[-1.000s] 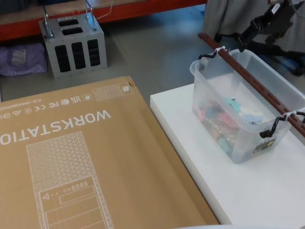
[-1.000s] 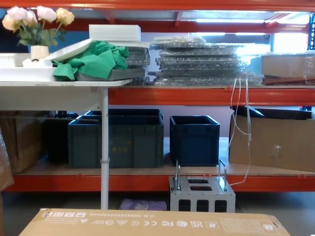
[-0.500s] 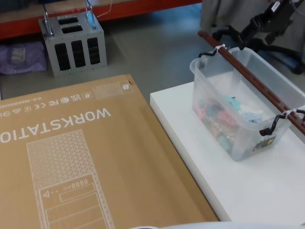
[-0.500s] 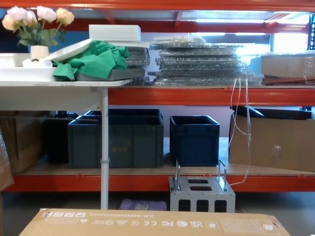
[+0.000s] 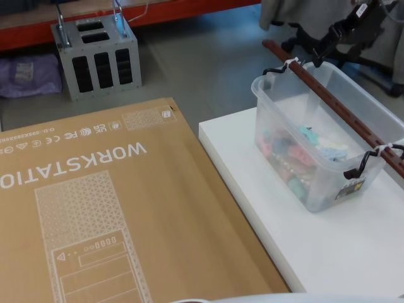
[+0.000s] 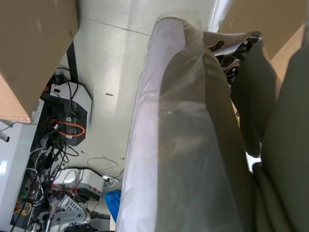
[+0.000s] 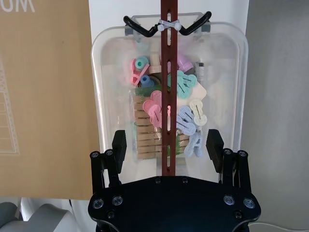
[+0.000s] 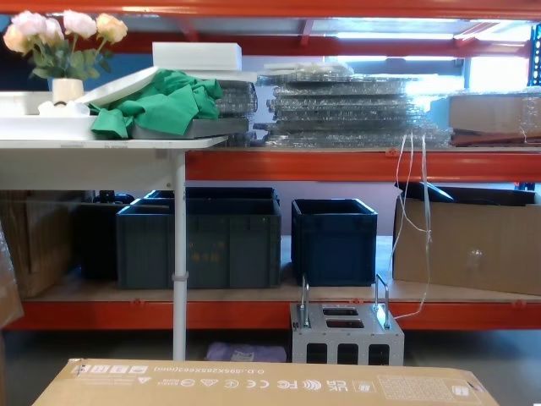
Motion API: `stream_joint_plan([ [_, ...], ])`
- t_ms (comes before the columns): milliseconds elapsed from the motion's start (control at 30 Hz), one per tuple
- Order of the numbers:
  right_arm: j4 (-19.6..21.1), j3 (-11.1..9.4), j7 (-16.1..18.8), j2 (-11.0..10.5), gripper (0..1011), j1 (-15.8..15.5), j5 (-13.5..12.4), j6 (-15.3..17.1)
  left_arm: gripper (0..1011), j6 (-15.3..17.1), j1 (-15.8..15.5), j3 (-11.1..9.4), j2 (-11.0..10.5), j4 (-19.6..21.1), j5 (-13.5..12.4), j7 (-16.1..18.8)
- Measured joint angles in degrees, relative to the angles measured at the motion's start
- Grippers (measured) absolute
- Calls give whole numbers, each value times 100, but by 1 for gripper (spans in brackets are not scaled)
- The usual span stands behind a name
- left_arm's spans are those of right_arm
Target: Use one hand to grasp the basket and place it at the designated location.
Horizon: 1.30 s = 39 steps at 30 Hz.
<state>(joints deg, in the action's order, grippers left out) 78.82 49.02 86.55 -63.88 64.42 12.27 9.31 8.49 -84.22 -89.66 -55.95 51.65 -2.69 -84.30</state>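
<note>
The basket (image 5: pixel 271 110) is sitting on the white table (image 5: pixel 353 252) to my right, just beside the big cardboard box (image 5: pixel 95 208), with a heap of coloured pegs (image 7: pixel 153 113) in the bottom. Its reddish-brown handle (image 5: pixel 334 105) is running the full length across the rim, tied down with a white zip tie (image 5: pixel 291 63) at the far end.

Over the last second the basket is not shifting at all: same spot on the table, same angle. What is changing is small. The right gripper (image 7: pixel 167 137) is edging in a little over the middle of the handle, well short of that zip tie.

From the right wrist view I am looking straight down the bar. The jaws are spread wide, one finger (image 7: pixel 119 142) on either side of the handle and neither touching it, so nothing is being held. I am reading this as the tail of the approach, with the bar lined up well between the jaws. The closing and the lift are not yet begun, and the carry to the drop spot is all ahead.

The left arm is idling low at my side, its camera looking at floor and cables.
</note>
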Motion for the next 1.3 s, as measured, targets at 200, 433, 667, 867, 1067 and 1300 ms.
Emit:
stream_joint_plan([
  [200, -261, 85, -16, 170, 1001, 42, 123, -103, 0, 0, 0, 0, 0, 0, 0, 0],
  [433, -569, 226, -7, 375, 1001, 133, 246, -220, 0, 0, 0, 0, 0, 0, 0, 0],
  [667, -773, 344, 28, 498, 1002, 191, 274, -314, 0, 0, 0, 0, 0, 0, 0, 0],
  [867, -1039, 465, 124, 650, 1001, 259, 267, -452, 0, 0, 0, 0, 0, -1, 0, 0],
  [1067, -1287, 599, 164, 800, 1001, 319, 242, -596, 0, 0, 0, 0, 0, 0, 0, 0],
  [1300, -1378, 715, 187, 869, 1001, 371, 200, -670, 0, 0, 0, 0, 0, 0, 0, 0],
])
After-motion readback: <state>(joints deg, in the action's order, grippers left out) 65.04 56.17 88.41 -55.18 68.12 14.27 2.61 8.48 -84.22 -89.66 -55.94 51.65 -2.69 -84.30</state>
